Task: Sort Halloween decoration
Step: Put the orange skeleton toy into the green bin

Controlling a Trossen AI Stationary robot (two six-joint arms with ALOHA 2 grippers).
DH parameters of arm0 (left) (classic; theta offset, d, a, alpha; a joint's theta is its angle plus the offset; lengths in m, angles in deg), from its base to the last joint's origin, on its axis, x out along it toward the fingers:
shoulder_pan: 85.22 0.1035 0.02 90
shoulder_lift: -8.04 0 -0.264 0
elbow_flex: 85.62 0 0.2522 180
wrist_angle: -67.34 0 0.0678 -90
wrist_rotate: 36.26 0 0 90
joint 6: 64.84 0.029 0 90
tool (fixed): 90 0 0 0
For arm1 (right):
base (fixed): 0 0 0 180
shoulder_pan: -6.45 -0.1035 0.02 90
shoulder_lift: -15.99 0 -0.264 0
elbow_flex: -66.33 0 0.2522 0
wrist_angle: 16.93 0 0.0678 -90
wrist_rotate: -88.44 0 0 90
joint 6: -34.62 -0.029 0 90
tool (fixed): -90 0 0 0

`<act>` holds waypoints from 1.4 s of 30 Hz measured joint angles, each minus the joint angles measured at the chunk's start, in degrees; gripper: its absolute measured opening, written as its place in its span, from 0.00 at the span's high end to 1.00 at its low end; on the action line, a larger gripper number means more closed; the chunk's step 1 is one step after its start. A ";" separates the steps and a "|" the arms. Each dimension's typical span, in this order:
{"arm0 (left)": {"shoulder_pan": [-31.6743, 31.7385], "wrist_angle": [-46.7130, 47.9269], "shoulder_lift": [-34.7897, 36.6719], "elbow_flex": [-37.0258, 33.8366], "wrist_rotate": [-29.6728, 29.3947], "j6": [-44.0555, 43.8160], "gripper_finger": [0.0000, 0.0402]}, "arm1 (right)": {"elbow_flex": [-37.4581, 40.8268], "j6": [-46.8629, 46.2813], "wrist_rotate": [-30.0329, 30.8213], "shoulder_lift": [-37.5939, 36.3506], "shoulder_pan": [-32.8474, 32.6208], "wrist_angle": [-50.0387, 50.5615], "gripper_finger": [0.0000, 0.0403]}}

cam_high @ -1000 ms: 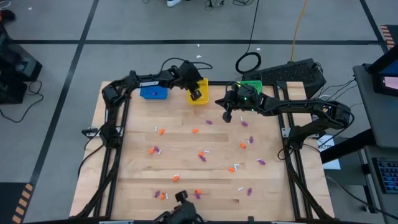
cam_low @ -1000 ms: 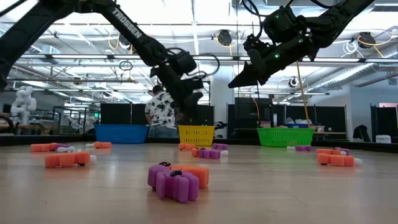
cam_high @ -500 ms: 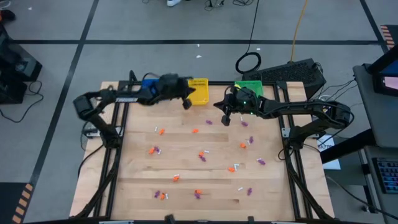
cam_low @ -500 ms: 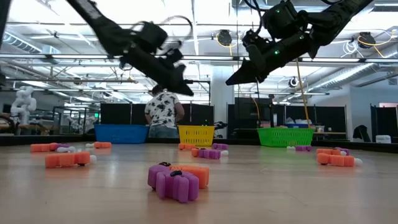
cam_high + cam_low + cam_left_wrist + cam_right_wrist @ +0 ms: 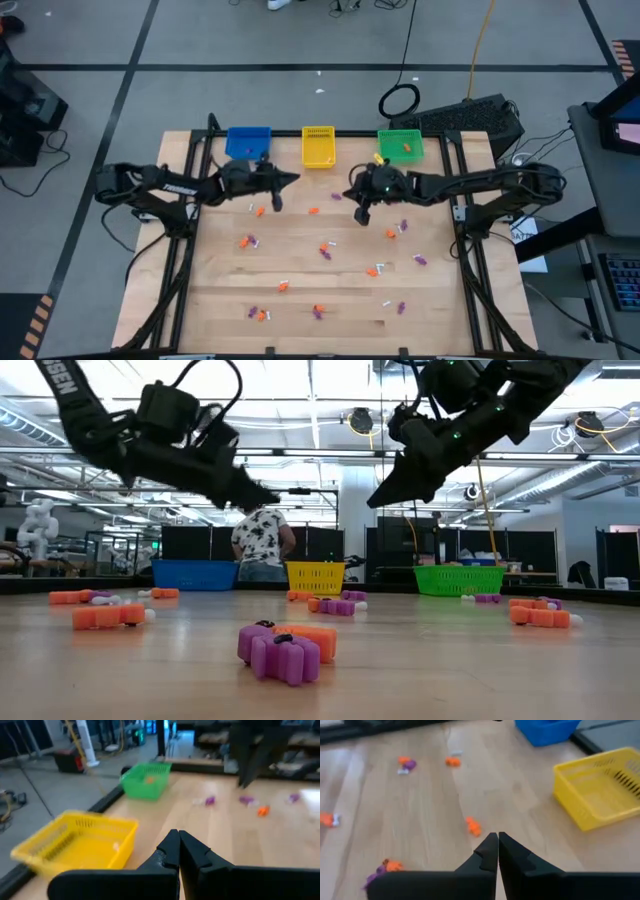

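Landmark: yellow basket (image 5: 318,146).

1. Blue basket (image 5: 248,142) stands left of the yellow basket.
2. Left gripper (image 5: 276,203) hangs in front of and left of the yellow basket, jaws closed, holding nothing visible.
3. Halloween decoration (image 5: 323,249) pieces lie scattered on the table (image 5: 210,270) in front of the yellow basket; at least one orange piece sits in the green basket (image 5: 401,145), right of it.
4. Right gripper (image 5: 361,216) hangs in front of and right of the yellow basket, jaws closed and empty.

Step in hand: probably the approach to new pieces. Next move calls for opening the jaws, then descending.
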 joint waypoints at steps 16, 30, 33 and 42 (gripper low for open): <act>-2.56 -1.16 -0.01 -4.74 -1.14 -1.49 1.00 | -5.15 -21.35 -2.19 -0.24 -14.19 38.62 0.67; -2.54 -0.96 -0.01 -4.72 -1.16 -1.49 1.00 | -5.20 -29.45 -1.19 4.71 -13.32 52.75 0.65; -2.52 -0.92 -0.03 -4.72 -1.16 -1.49 1.00 | -5.18 -28.32 -1.37 7.91 -12.84 52.41 0.66; -2.52 -0.42 -0.03 -4.72 -1.09 -4.24 1.00 | -5.42 -25.71 -3.05 14.72 -12.88 51.02 0.76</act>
